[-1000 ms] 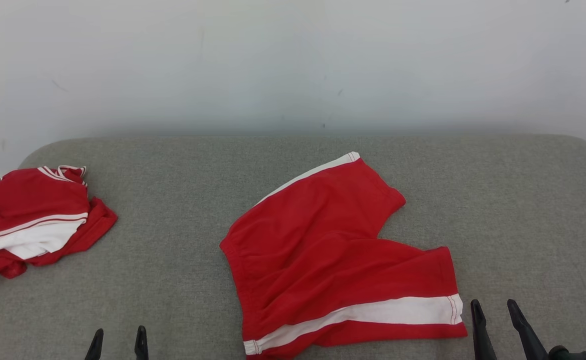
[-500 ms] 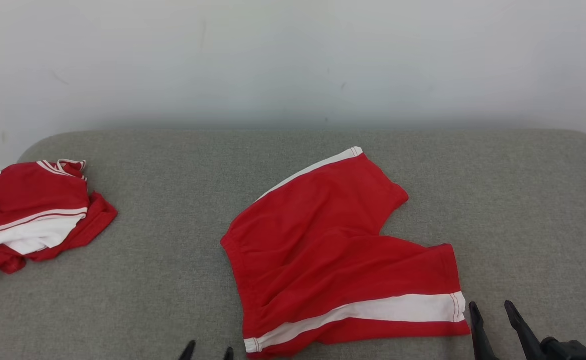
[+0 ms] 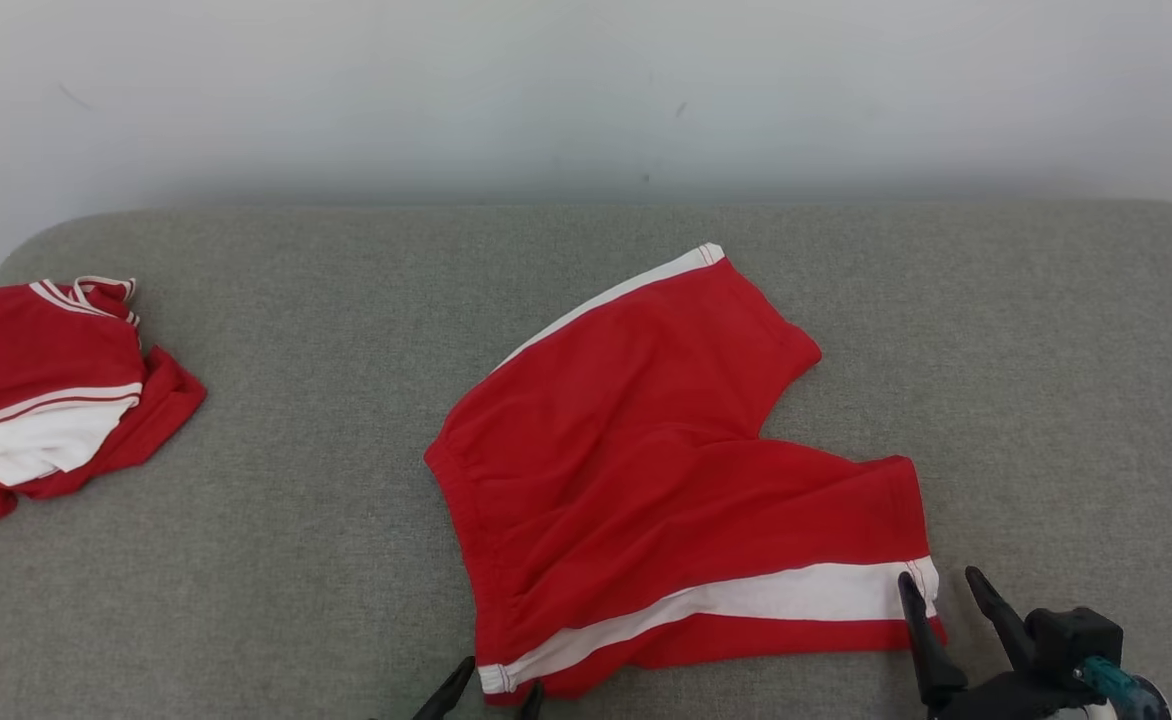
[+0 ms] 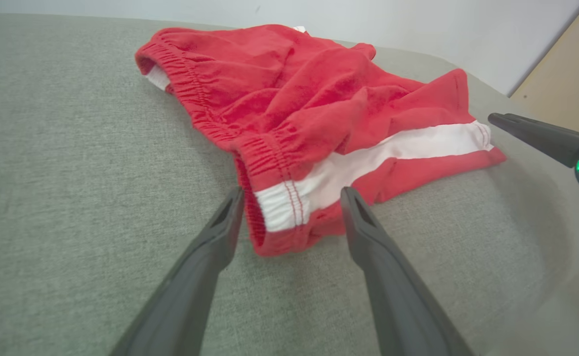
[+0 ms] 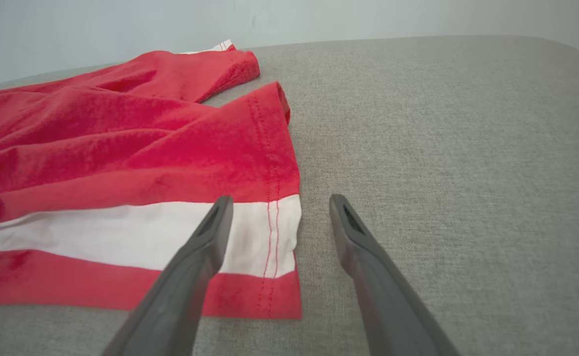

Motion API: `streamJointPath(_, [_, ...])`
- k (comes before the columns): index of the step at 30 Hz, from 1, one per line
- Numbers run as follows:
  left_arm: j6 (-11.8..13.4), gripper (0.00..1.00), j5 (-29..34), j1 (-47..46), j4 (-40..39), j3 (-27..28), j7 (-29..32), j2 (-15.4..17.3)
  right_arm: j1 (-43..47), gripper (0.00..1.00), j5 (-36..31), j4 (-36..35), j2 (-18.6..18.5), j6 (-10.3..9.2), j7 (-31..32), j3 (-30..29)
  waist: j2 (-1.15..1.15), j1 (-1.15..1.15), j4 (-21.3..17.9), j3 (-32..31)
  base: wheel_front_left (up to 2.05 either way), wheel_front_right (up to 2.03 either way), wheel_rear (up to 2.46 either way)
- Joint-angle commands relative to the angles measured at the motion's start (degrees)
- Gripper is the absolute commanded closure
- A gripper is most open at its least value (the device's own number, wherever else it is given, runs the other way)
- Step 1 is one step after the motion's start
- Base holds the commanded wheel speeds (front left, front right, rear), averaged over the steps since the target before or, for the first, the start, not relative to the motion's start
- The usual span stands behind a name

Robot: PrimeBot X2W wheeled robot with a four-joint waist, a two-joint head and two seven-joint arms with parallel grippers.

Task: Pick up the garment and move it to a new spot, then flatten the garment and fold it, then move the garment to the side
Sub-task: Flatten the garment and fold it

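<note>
The garment (image 3: 646, 470) is a pair of red shorts with white side stripes, lying spread on the grey cushion. My left gripper (image 3: 491, 690) stands open at the bottom edge, its fingers straddling the waistband corner (image 4: 282, 207) of the garment (image 4: 314, 104). Over at the lower right, my right gripper (image 3: 941, 595) is open at the hem of the near leg. In the right wrist view its left finger lies over the white stripe of the garment (image 5: 121, 148) and its right finger over bare cushion, the right gripper (image 5: 279, 202) spanning the hem edge.
A second red and white piece of clothing (image 3: 46, 400) lies bunched at the cushion's (image 3: 296, 560) left end. A pale wall (image 3: 586, 90) rises behind the cushion. Bare grey fabric stretches to the right of the shorts. The right arm's dark finger (image 4: 536, 136) shows in the left wrist view.
The camera has tipped down, shifting the scene up. My left gripper has moved right to the waistband corner. My right gripper has moved left onto the leg hem.
</note>
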Motion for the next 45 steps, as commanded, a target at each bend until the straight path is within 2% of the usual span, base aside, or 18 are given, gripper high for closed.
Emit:
streamJointPath(1, [0.1, 0.0, -0.54, -0.58, 0.18, -0.03, -0.19, 0.15, -0.63, 0.0, 0.36, 0.26, -0.36, -0.13, 0.01, 0.22, -0.01, -0.01, -0.11, 0.64, 0.0, 0.0, 0.0])
streamJointPath(6, [0.09, 0.0, -1.67, -2.51, 1.89, 0.09, -0.19, 0.02, -3.91, 0.0, 1.71, 4.61, 0.02, -0.13, -0.04, 2.65, -0.01, -0.01, 0.1, 1.79, 0.0, 0.0, 0.0])
streamJointPath(12, [0.09, 0.0, -2.51, -4.27, 2.93, -0.71, -0.19, -0.24, -5.64, 0.0, 3.13, 6.61, 0.45, -0.13, -0.06, 3.6, -0.01, -0.01, 0.49, 2.45, 0.0, 0.0, 0.0])
streamJointPath(13, [0.09, 0.0, -2.9, -4.57, 3.14, -0.93, -0.19, -0.44, -5.51, 0.08, 3.31, 6.91, 0.56, -0.13, -0.06, 3.69, -0.01, -0.01, 0.54, 2.54, 0.0, 0.0, 0.0])
streamJointPath(14, [0.09, 0.0, -3.1, -4.91, 3.46, -1.22, -0.19, -0.52, -5.54, 0.21, 3.38, 6.85, 0.62, -0.13, -0.06, 3.76, -0.01, -0.01, 0.6, 2.63, 0.0, 0.0, 0.0])
streamJointPath(15, [0.09, 0.07, -3.3, -5.44, 3.68, -1.67, -0.19, -0.55, -5.72, 0.6, 3.49, 6.06, 0.55, -0.13, -0.07, 3.57, -0.01, -0.01, 0.65, 2.74, 0.0, 0.0, 0.0])
streamJointPath(16, [0.09, 0.38, -3.7, -5.84, 3.85, -1.75, -0.19, -0.7, -5.63, 0.76, 3.5, 5.66, 0.52, -0.13, -0.07, 3.38, -0.01, -0.01, 0.68, 2.79, 0.0, 0.0, 0.0])
streamJointPath(17, [0.09, 0.76, -4.1, -6.0, 4.06, -1.78, -0.19, -0.83, -5.38, 0.95, 3.54, 5.7, 0.61, -0.13, -0.06, 3.33, -0.01, -0.01, 0.67, 2.83, 0.0, 0.0, 0.0])
streamJointPath(18, [0.09, 1.0, -4.35, -6.13, 4.19, -2.04, -0.19, -0.93, -5.17, 1.0, 3.58, 5.62, 0.72, -0.13, -0.07, 3.29, -0.01, -0.01, 0.65, 2.87, 0.0, 0.0, 0.0])
streamJointPath(21, [0.09, 1.0, -4.85, -6.61, 4.51, -2.65, -0.19, -1.21, -4.69, 1.0, 3.49, 4.63, 0.73, -0.13, -0.07, 2.89, -0.01, -0.01, 0.69, 2.93, 0.0, 0.0, 0.0])
streamJointPath(27, [0.09, 1.0, -6.25, -5.4, 1.37, -1.48, -0.19, -1.42, -2.3, 1.0, 3.37, -1.63, 1.23, -0.13, -0.07, 2.07, -0.01, -0.01, 0.63, 2.58, 0.0, 0.0, 0.0])
streamJointPath(34, [0.09, 1.0, -6.77, -8.9, -3.96, -0.07, -0.19, 1.07, -4.14, 1.0, 4.13, -9.18, -0.24, -0.13, -0.08, 4.35, -0.01, -0.01, 0.22, 2.5, 0.0, 0.0, 0.0])
streamJointPath(36, [0.09, 1.0, -7.55, -11.2, -5.17, 0.1, -0.19, 2.45, -6.19, 1.0, 5.36, -10.24, -0.83, -0.13, -0.07, 5.54, -0.01, -0.01, -0.05, 2.81, 0.0, 0.0, 0.0])
streamJointPath(39, [0.09, 1.0, -10.07, -19.51, -6.48, -1.82, -0.19, 6.35, -13.22, 1.0, 8.35, -11.24, -2.28, -0.13, 0.04, 8.36, -0.01, -0.01, -0.54, 4.65, 0.0, 0.0, 0.0])
streamJointPath(40, [0.09, 1.0, -10.07, -19.51, -6.48, -1.82, -0.19, 6.35, -13.22, 1.0, 8.35, -11.24, -2.28, -0.13, 0.04, 8.36, -0.01, -0.01, -0.54, 4.65, 0.0, 0.0, 0.0])
streamJointPath(45, [0.09, 1.0, -16.46, -35.5, -7.64, -5.66, 2.55, 11.86, -26.69, 1.0, 12.6, -11.06, -4.32, -0.13, 1.71, 10.34, -0.01, -0.01, -1.19, 10.09, 0.0, 0.0, 0.0])
